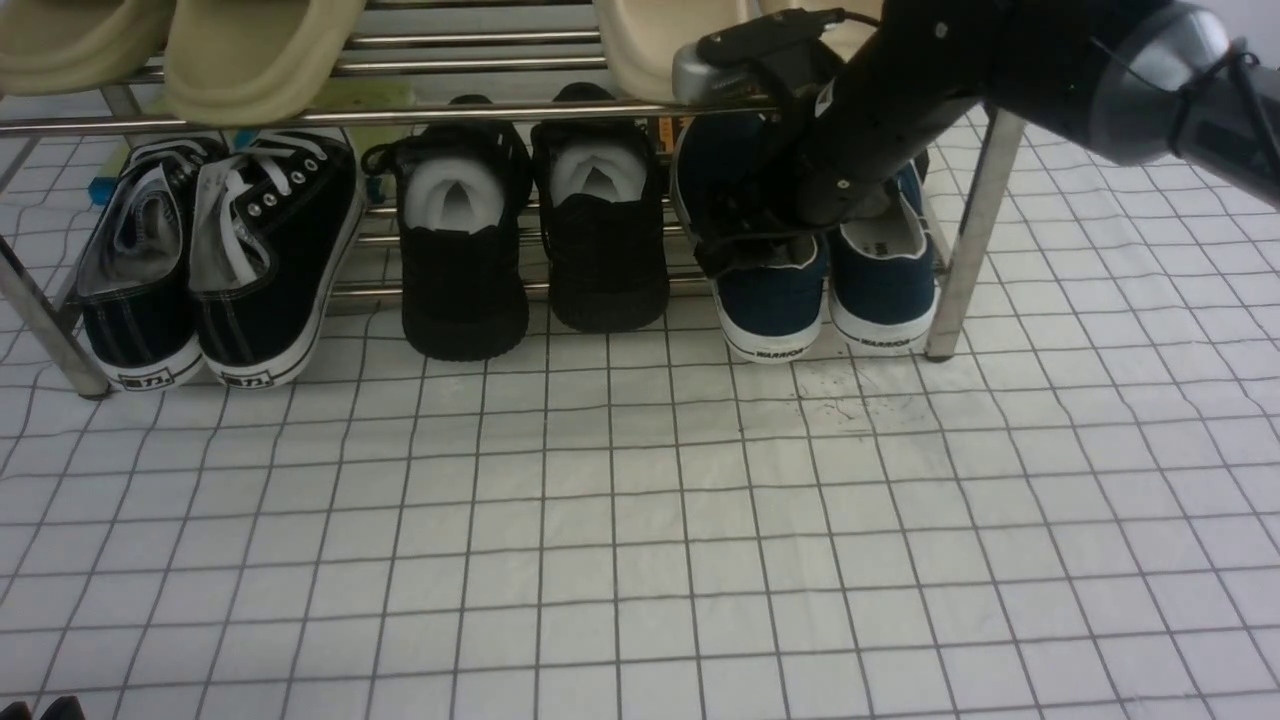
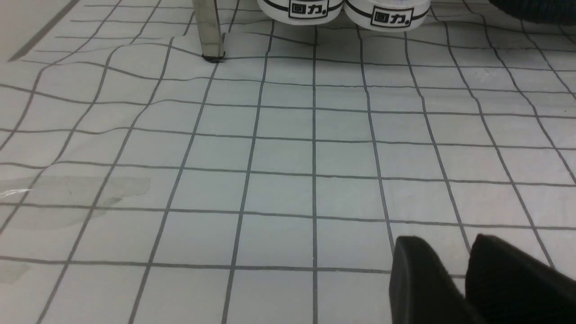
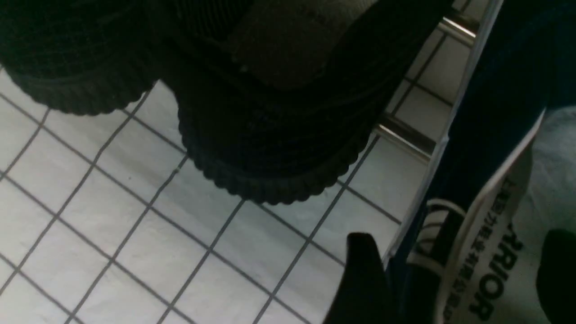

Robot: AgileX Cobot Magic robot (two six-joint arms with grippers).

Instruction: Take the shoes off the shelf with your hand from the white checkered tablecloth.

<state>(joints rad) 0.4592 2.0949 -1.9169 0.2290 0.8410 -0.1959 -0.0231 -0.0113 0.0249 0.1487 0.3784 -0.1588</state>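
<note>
Two black fingers of the right tool stand wide apart over the left one of the navy slip-ons, one outside the shoe's side and the other over its opening. The side wall lies between them, not pinched; whether either finger touches it is unclear. The arm reaches in from the right, its wrist close to the rack's front bar.

Both navy shoes sit side by side on the low bars of the metal rack, heels toward the front camera, "WARRIOR" across the white rubber at each heel. The other navy shoe is near the rack's right front leg, paper inside its opening.

Left of them come the plain black shoes, stuffed with pale paper, and farther left the black lace-up sneakers. Beige clogs rest on the level above.

Beneath and in front of the rack spreads the white checkered tablecloth. Well apart from the navy pair, the left tool is over the cloth, its fingers partly open and holding nothing visible.
</note>
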